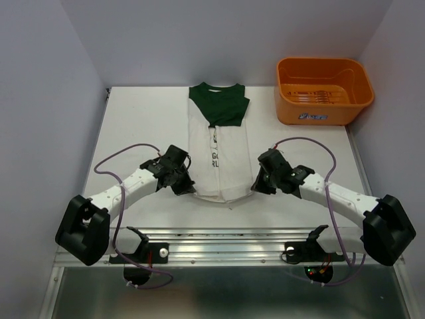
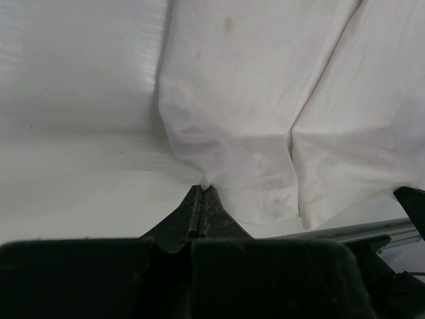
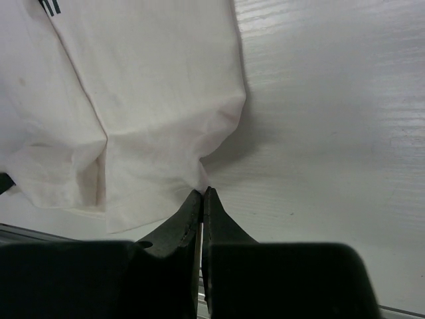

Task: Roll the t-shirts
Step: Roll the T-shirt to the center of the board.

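- One t-shirt lies flat in the middle of the tabletop, folded into a long narrow strip that runs from near to far
- Its far end is dark green with the collar at the top; the rest, towards the arms, is white
- Small dark lettering runs down the white part, too small to read
- The near hem lies a little short of the metal rail at the tabletop's near edge, and is slightly rumpled
- The left tool sits at the near left corner of the hem, a little above the tabletop
- In the left wrist view its fingertips are pressed together, with a small nub of white cloth nipped between the very tips
- The right tool sits at the near right corner of the hem, opposite the left one
- In the right wrist view its fingertips are closed too, with only a thin slit between them, and the white corner is drawn into the tips
- The cloth puckers towards each pinched corner
- An orange basket stands at the far right corner of the tabletop, well apart from the t-shirt
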You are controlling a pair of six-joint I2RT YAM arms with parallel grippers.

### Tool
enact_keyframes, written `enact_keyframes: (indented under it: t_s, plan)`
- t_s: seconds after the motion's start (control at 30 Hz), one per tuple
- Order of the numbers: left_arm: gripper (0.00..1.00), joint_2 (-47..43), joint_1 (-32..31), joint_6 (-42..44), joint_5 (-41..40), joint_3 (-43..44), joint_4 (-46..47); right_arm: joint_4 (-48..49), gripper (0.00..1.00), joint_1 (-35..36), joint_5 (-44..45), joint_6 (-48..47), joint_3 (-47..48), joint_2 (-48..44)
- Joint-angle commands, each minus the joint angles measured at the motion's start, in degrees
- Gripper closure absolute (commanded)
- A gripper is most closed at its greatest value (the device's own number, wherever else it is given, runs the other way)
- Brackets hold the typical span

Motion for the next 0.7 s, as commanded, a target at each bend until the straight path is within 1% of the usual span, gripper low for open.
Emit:
enact_keyframes:
  t_s: [0.0,0.3,0.53,0.67]
  plan:
    - [1.0,1.0,1.2,1.7,-2.4,2.7,0.0,0.1,0.99,0.4,3.3,-0.9,3.5,0.4]
    - [1.0,6.4,2.4,2.9,-4.4,6.8,1.1,0.3,0.99,0.4,6.5,-2.2,7.5,6.0]
    - [1.0,10.0,3.6,3.1,-5.1,8.7,2.0,0.6,0.99,-0.9,9.4,-3.9,11.8,10.1]
    - [1.0,11.5,4.1,3.5,-5.5,9.8,2.0,1.2,0.99,-2.1,9.5,-5.1,13.3,12.1]
